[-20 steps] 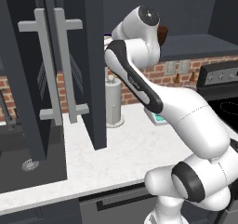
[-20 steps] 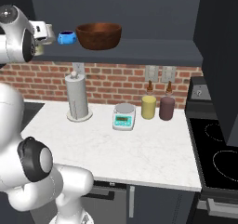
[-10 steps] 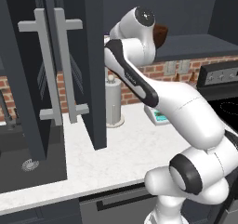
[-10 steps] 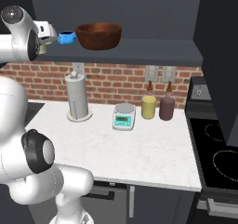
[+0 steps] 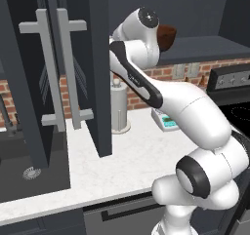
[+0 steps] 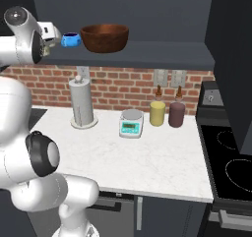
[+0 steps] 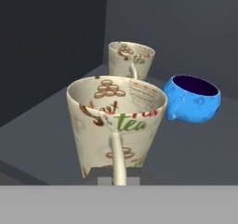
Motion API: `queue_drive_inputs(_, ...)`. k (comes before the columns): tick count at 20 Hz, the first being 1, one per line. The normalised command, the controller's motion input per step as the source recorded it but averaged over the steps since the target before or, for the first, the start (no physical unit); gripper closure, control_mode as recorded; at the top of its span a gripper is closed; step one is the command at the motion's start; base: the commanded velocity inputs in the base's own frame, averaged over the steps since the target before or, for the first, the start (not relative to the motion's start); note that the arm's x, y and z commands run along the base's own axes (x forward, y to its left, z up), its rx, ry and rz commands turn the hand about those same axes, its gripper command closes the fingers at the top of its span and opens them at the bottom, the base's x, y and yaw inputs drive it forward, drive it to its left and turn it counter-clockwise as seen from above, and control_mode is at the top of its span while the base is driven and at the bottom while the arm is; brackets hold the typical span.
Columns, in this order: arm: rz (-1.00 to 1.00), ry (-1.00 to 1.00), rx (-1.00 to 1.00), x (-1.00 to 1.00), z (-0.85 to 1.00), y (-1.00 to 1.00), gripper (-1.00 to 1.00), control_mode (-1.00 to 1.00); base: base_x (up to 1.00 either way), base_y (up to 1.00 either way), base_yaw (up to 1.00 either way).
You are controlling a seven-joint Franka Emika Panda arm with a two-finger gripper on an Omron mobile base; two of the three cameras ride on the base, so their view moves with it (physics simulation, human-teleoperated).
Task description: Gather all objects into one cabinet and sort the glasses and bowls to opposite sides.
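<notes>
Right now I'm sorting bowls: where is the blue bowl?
The blue bowl sits on the cabinet shelf, just left of the wooden bowl; in the hand view it's right of both cups.

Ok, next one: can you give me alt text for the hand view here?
A cream cup printed with tea lettering fills the foreground, its handle facing the camera, held in the gripper above a dark grey shelf. Behind it stands a second matching cup, with a small blue bowl to its right.

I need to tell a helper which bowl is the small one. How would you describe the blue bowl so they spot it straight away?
Look at the dark cabinet shelf above the brick wall. Beside the wide brown wooden bowl sits the blue bowl: much smaller, glossy bright blue with a dark inside, unlike the printed cream cups nearby.
</notes>
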Motion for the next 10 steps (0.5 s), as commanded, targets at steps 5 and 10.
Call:
queue_drive_inputs(5, 0.00, 0.00, 0.02, 0.22, 0.00, 0.06, 1.00, -1.00, 0.00, 0.00, 0.00)
queue_drive_inputs(10, 0.00, 0.00, 0.00, 0.38, 0.00, 0.15, 1.00, -1.00, 0.00, 0.00, 0.00)
